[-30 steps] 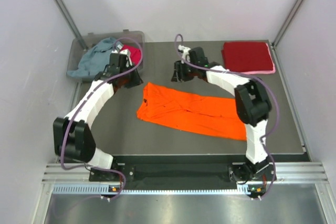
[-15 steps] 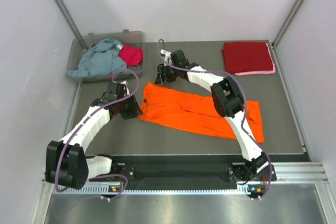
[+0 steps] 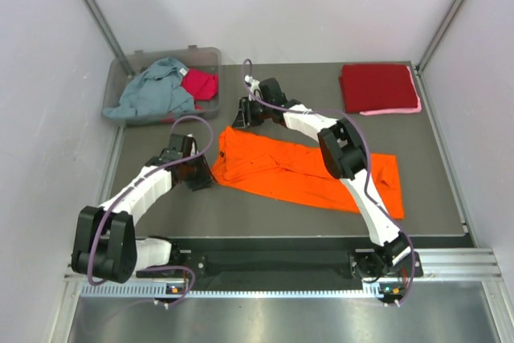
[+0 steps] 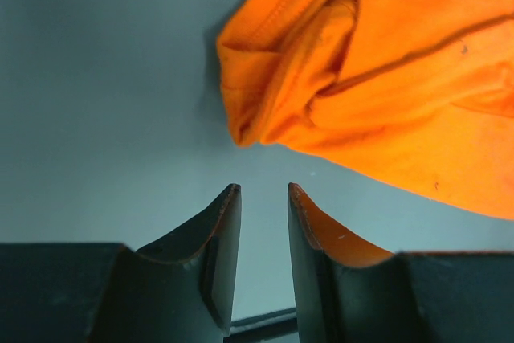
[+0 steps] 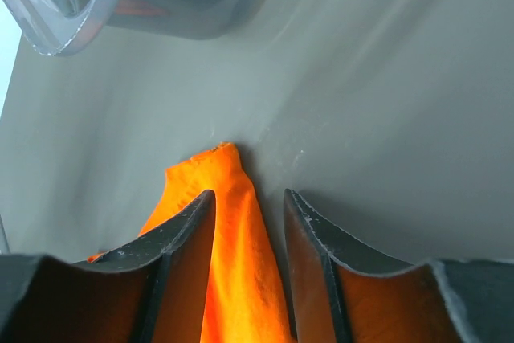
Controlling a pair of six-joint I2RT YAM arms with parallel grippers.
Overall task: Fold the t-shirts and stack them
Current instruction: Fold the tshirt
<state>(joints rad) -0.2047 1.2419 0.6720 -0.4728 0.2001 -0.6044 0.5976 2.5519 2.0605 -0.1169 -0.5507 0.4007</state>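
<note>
Fingers, top ext. view: left fingers point(image 3: 202, 174) sit low over dark grey worktop point(image 3: 241, 206), just beside the L end of bright orange cloth t-shirt point(image 3: 305, 170), which lies as a long crumpled band across worktop centre. Right fingers point(image 3: 241, 118) are at the shirt's far-L corner. Opening of either pair can't be told from this view. Folded dark red t-shirt point(image 3: 377, 86) lies on pink t-shirt point(image 3: 395, 110) at far R. Grey-blue t-shirt point(image 3: 152, 90) and magenta t-shirt point(image 3: 199, 83) are in clear plastic bin point(image 3: 205, 52) at far L.

L wrist view: left fingers point(image 4: 221, 238) are a narrow gap apart w/ nothing between them. The bunched orange end point(image 4: 273, 86) is just beyond the tips, not touching.

R wrist view: right fingers point(image 5: 189, 238) are parted and straddle the shirt's pointed corner point(image 5: 229, 198), not clamped on it. Bin wall point(image 5: 96, 14) is at upper L.
</note>
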